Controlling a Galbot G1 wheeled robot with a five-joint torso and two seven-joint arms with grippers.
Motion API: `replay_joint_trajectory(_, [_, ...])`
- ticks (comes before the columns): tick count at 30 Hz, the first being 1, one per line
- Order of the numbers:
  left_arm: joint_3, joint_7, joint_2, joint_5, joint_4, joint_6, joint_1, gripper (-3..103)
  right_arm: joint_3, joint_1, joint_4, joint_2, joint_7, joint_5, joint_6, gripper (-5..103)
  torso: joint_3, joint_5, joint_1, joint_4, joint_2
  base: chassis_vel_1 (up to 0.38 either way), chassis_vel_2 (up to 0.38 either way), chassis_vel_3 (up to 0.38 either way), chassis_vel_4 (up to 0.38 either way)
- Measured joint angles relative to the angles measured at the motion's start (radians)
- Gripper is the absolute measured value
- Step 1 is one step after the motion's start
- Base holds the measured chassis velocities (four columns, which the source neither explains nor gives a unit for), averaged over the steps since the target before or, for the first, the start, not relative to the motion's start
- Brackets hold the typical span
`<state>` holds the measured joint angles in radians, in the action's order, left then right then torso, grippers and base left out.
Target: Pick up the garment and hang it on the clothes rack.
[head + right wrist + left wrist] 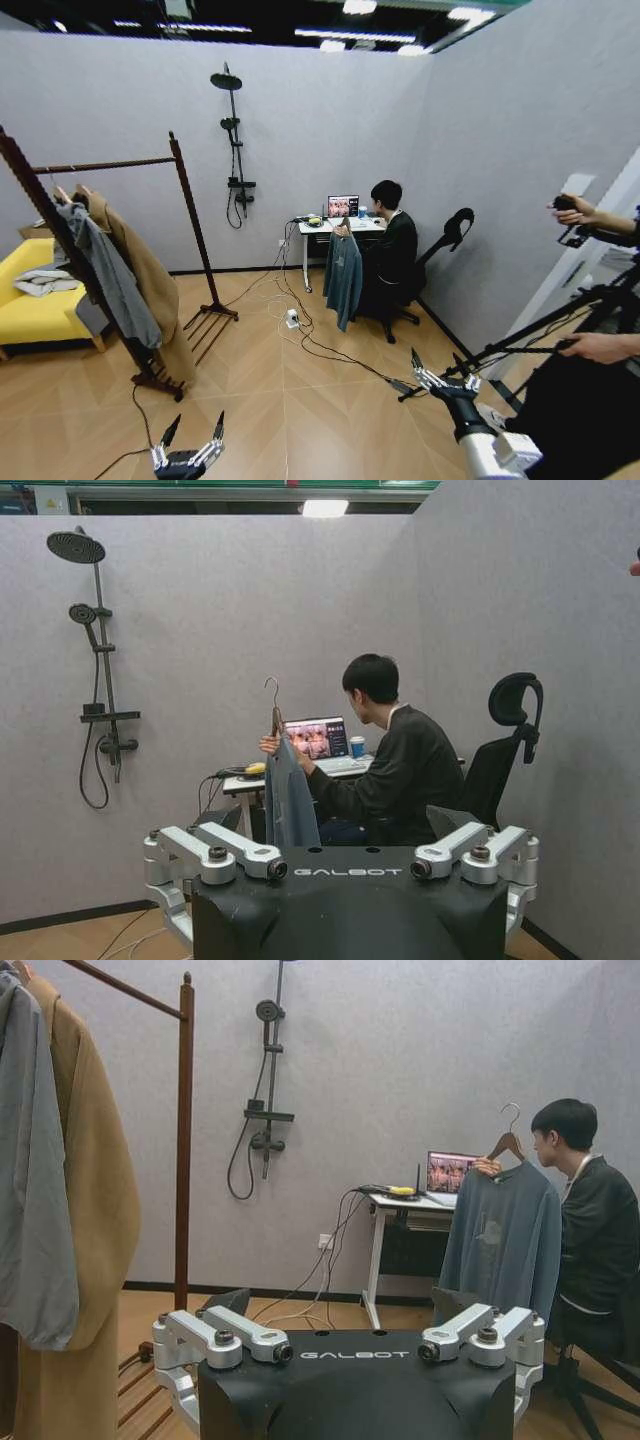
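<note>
Looking out through the head camera, I have the garment [343,275] well across the room, a dark teal long-sleeved shirt hanging from a wooden hanger [507,1144] that a seated person's hand [487,1167] holds up beside the small white desk [318,227]; a laptop [343,206] sits open on that desk. From the left wrist camera I can make out a small pale mark on the shirt's chest. The clothes rack [185,205] stands off to my left, dark reddish-brown wood with a horizontal rod between two posts and a slatted shelf at the floor; a long tan coat [148,280] and a grey hooded jacket [112,275] already hang on it, close together near the nearer post. Both arms sit low at the front of the robot, well apart from the shirt and the rack. My left gripper [190,442] has its fingers spread wide with nothing between them, and my right gripper [442,372] is likewise spread and empty. A black shower pole [235,135] is fixed to the far wall, and cables [310,335] trail over the wooden floor.
</note>
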<state>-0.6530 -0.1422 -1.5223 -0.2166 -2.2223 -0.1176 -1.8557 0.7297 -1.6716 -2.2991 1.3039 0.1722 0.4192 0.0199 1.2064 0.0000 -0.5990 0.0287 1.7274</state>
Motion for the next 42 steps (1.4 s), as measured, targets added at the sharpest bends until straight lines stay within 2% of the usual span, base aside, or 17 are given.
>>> replay_joint_trajectory(8, [0.000,0.000,0.000,0.000,0.000,0.000,0.000,100,-0.010,0.009,-0.012,-0.004,0.000,0.010,0.017,100,0.000,-0.0001,0.000,0.0000,0.000,-0.091,0.066,0.078,-0.062])
replay_joint_trajectory(17, [0.000,0.000,0.000,0.000,0.000,0.000,0.000,100,-0.001,0.013,-0.018,-0.008,-0.007,0.027,0.016,100,0.000,-0.0001,0.000,0.0000,0.000,-0.216,0.219,0.216,-0.223])
replay_joint_trajectory(19, [0.000,0.000,0.000,0.000,0.000,0.000,0.000,100,0.000,0.014,-0.017,-0.008,-0.007,0.027,0.015,100,0.000,-0.0008,0.000,0.0002,0.000,-0.310,0.265,0.280,-0.283])
replay_joint_trajectory(22, [0.000,0.000,0.000,0.000,0.000,0.000,0.000,100,0.000,0.022,-0.013,-0.009,-0.007,0.030,0.014,100,0.000,0.0005,0.000,0.0000,0.000,-0.288,0.299,0.298,-0.297])
replay_joint_trajectory(25, [0.000,0.000,0.000,0.000,0.000,0.000,0.000,100,-0.001,0.030,-0.011,-0.011,-0.007,0.034,0.015,100,0.000,-0.0006,0.000,0.0002,0.000,-0.318,0.332,0.351,-0.312])
replay_joint_trajectory(30, [0.000,0.000,0.000,0.000,0.000,0.000,0.000,100,0.000,0.041,-0.004,-0.016,-0.007,0.039,0.016,100,0.000,0.0006,0.000,-0.0003,0.000,-0.359,0.365,0.382,-0.349])
replay_joint_trajectory(31, [0.000,0.000,0.000,0.000,0.000,0.000,0.000,100,0.000,0.044,-0.003,-0.017,-0.007,0.040,0.016,100,0.000,-0.0011,0.000,0.0001,0.000,-0.391,0.330,0.399,-0.371])
replay_joint_trajectory(32, [0.000,0.000,0.000,0.000,0.000,0.000,0.000,100,0.000,0.044,-0.003,-0.017,-0.007,0.040,0.016,100,0.000,-0.0011,0.000,0.0001,0.000,-0.391,0.330,0.399,-0.371])
replay_joint_trajectory(33, [0.000,0.000,0.000,0.000,0.000,0.000,0.000,100,-0.002,0.050,-0.002,-0.017,-0.007,0.042,0.018,100,0.000,0.0008,0.000,-0.0001,0.000,-0.352,0.366,0.364,-0.365])
replay_joint_trajectory(37, [0.000,0.000,0.000,0.000,0.000,0.000,0.000,100,-0.006,0.055,-0.003,-0.019,-0.007,0.045,0.020,100,0.000,-0.0012,-0.001,0.0000,0.000,-0.361,0.359,0.360,-0.337])
replay_joint_trajectory(38, [0.000,0.000,0.000,0.000,0.000,0.000,0.000,100,-0.007,0.057,-0.004,-0.021,-0.007,0.046,0.022,100,0.000,0.0010,0.000,-0.0001,0.000,-0.357,0.354,0.349,-0.351])
replay_joint_trajectory(39, [0.000,0.000,0.000,0.000,0.000,0.000,0.000,100,-0.008,0.058,-0.004,-0.022,-0.008,0.046,0.023,100,0.000,0.0010,0.000,-0.0003,0.000,-0.321,0.354,0.349,-0.349])
replay_joint_trajectory(40, [0.000,0.000,0.000,0.000,0.000,0.000,0.000,100,-0.009,0.059,-0.005,-0.022,-0.009,0.046,0.024,100,0.000,-0.0008,0.000,0.0000,0.000,-0.360,0.330,0.357,-0.338])
replay_joint_trajectory(42, [0.000,0.000,0.000,0.000,0.000,0.000,0.000,100,-0.009,0.059,-0.005,-0.023,-0.010,0.046,0.024,100,0.000,-0.0011,0.000,0.0000,0.000,-0.360,0.345,0.349,-0.338])
